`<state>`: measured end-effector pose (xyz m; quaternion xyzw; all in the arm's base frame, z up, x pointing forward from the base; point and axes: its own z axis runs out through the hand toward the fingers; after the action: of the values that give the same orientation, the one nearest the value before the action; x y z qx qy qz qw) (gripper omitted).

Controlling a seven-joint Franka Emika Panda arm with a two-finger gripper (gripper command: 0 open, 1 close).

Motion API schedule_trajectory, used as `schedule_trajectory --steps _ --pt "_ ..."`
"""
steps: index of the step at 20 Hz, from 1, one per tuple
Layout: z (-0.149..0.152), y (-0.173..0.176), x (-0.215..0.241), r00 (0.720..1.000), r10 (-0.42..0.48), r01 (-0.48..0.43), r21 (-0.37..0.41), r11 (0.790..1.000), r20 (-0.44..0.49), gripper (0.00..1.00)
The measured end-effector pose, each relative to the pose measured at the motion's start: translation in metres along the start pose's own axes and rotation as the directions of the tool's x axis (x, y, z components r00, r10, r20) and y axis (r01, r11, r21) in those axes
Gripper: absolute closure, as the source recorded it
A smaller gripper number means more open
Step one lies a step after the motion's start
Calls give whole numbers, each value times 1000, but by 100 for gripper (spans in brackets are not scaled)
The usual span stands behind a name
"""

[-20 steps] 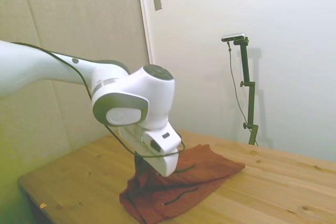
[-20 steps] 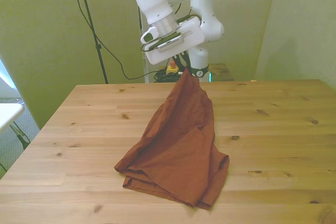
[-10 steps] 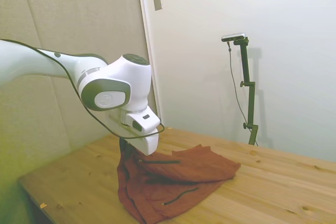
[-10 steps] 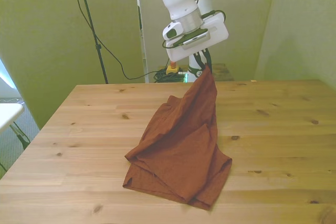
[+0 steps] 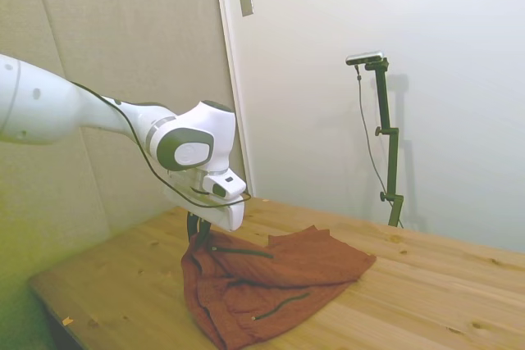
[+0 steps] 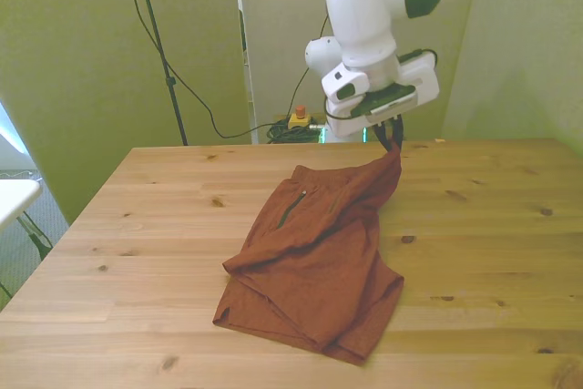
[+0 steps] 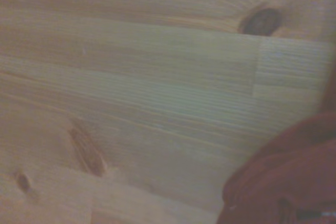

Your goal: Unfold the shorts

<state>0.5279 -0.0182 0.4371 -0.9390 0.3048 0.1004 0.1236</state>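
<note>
Just above the table [image 6: 137,225], near its far edge, my gripper [image 6: 393,145] is clamped on one corner of the shorts [image 6: 314,261], their remainder lying crumpled mid-table.

Wrist view's shorts [image 7: 283,182] blurred, edge-cropped

Side cam stands off one table end, low, mid-range, looking across the table [image 5: 426,284]. Front cam sits across from the robot, higher, looking down the tabletop. Wrist cam points down at bare wood, very close, soft focus. All three share the shorts [image 5: 271,284] [image 6: 314,266] [image 7: 283,182].
</note>
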Motion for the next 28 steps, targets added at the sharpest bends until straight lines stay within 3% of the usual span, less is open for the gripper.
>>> schedule_trajectory --steps 5,8,11,14,17,20,22,26,28 --pt "6 -19 9 1000 -22 22 -12 1000 -11 0" --pt "-13 -18 14 991 48 -50 -10 999 -126 0" --pt "-40 -7 25 961 162 -163 15 986 -225 0" --pt "-66 28 62 908 288 -285 55 957 -304 0" --pt "-77 73 114 832 408 -400 104 911 -375 0" --pt "-74 102 156 741 520 -507 155 848 -425 0" --pt "-67 108 171 674 589 -576 182 797 -446 0" --pt "-64 114 188 517 702 -705 223 674 -489 0" --pt "-65 117 196 466 716 -733 226 641 -519 0"
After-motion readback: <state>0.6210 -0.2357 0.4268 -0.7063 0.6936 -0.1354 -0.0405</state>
